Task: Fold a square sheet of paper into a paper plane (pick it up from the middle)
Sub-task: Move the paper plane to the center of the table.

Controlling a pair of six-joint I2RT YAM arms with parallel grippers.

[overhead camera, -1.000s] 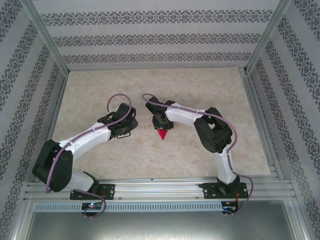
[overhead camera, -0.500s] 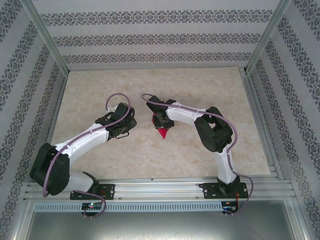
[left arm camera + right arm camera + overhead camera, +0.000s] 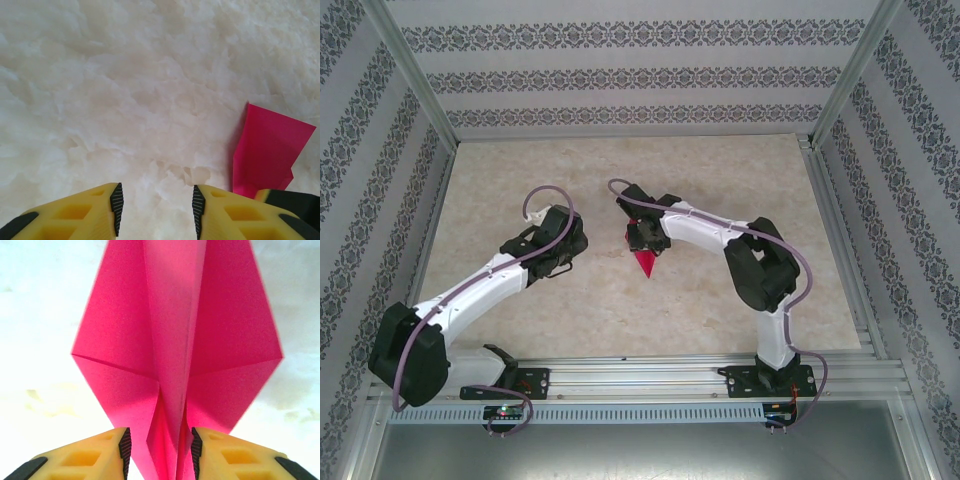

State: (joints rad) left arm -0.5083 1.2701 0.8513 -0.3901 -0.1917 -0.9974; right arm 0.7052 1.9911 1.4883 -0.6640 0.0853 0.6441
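Risen a little within the last second, already well clear of the paper plane point(image 3: 644, 262): the left gripper point(image 3: 157, 207), jaws part-way apart over bare table point(image 3: 740, 180), nothing between them. Also risen a little in the same interval, with its elbow swung outward: the right gripper point(image 3: 159, 447), set at the plane's blunt tail, jaws likewise part-way apart astride the raised centre fold, with a sliver of gap at one pad and no firm pinch evident. Plane itself much where it was, near mid-table, long point toward the near edge, wings spread either side of the crease; on the surface or just above it, impossible to tell. Judged from the plane's shape: folding all but finished, with perhaps only a release remaining. Counted: one pink plane, two arms, two grippers, one table.
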